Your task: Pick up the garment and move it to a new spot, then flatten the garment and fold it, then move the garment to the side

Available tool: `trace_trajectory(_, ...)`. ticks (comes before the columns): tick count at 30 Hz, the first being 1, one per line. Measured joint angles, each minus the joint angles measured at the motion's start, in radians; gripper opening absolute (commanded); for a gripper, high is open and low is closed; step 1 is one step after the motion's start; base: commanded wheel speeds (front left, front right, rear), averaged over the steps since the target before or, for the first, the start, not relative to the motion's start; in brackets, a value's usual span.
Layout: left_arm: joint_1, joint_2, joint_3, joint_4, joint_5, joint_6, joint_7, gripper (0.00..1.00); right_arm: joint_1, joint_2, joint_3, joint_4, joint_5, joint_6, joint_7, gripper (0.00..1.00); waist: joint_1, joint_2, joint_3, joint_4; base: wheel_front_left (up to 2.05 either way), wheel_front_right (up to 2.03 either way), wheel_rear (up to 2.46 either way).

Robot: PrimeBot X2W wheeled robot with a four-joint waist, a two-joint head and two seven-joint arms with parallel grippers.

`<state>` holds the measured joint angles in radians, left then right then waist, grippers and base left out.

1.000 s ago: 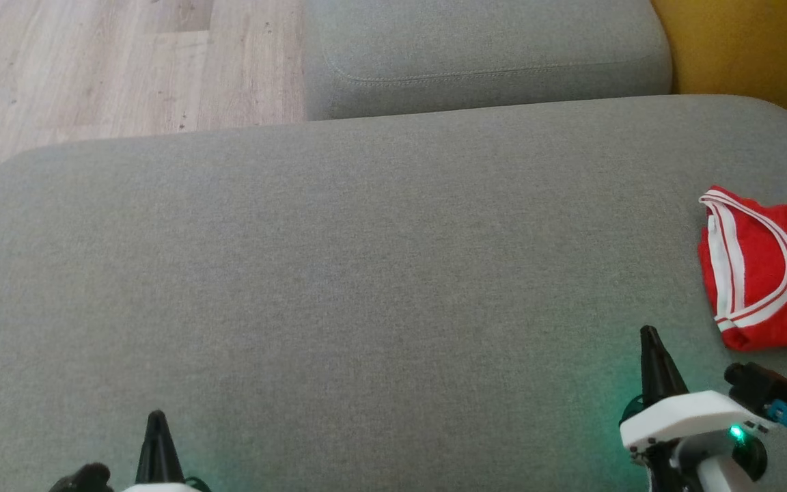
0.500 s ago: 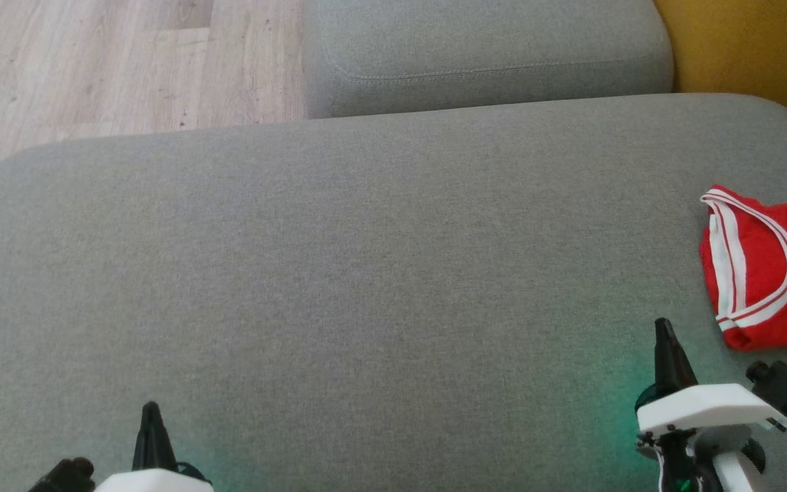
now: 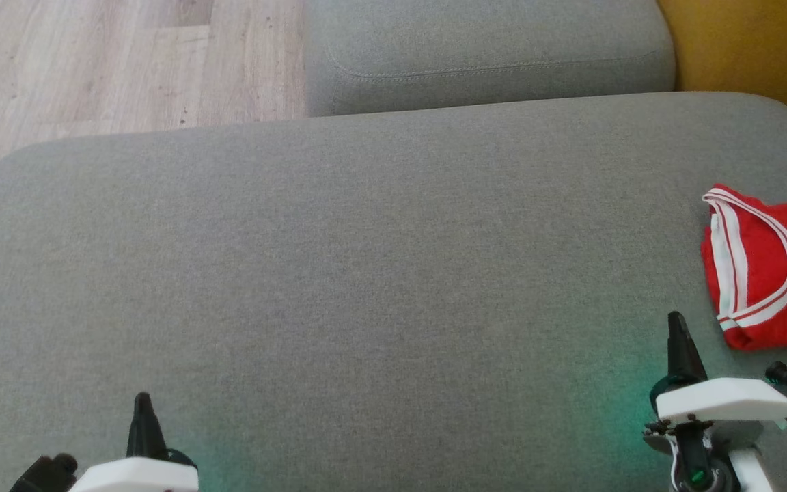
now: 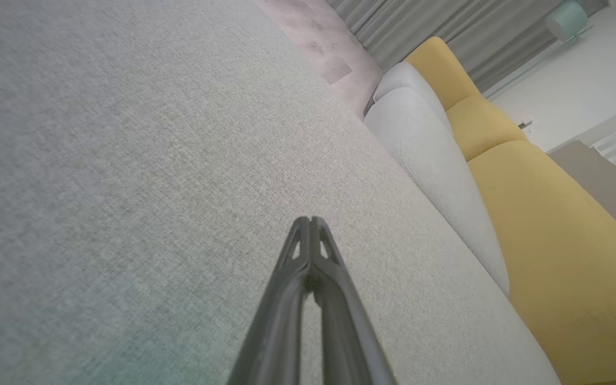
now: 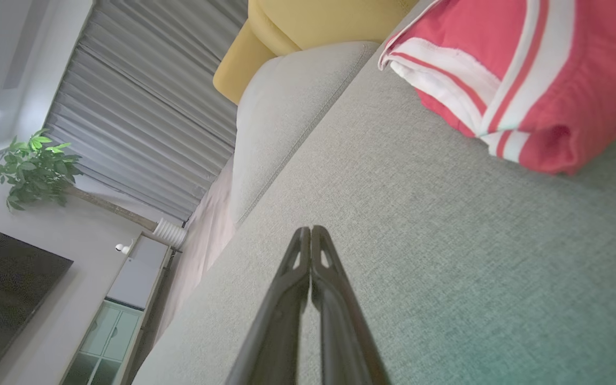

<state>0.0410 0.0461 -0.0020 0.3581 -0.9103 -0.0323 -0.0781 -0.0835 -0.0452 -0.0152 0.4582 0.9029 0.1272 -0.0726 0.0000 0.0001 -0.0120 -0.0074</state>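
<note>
Red garment (image 3: 769,273) with white stripes, folded, lies at the right edge of a grey sofa cushion (image 3: 366,273). The right gripper (image 3: 675,320), pressed together and empty, sits near it; the left gripper (image 3: 141,400), likewise, is well apart. To lift it well, the right gripper should probably spread first, then pinch every layer.

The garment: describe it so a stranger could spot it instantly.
Start at the big grey sofa cushion in front of the robot. Near its right edge lies the garment. It's bright red with white stripes, against plain grey fabric.
</note>
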Motion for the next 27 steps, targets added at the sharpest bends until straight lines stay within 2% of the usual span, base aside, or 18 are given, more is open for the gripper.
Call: trace_trajectory(27, -0.043, 0.0, 0.034, -0.034, -0.29, -0.039, 0.078, 0.0, 0.0, 0.0, -0.053, -0.072, 0.292, 0.0, 0.074, 0.0, 0.0, 0.0, 0.006, 0.003, 0.0, 0.0, 0.0)
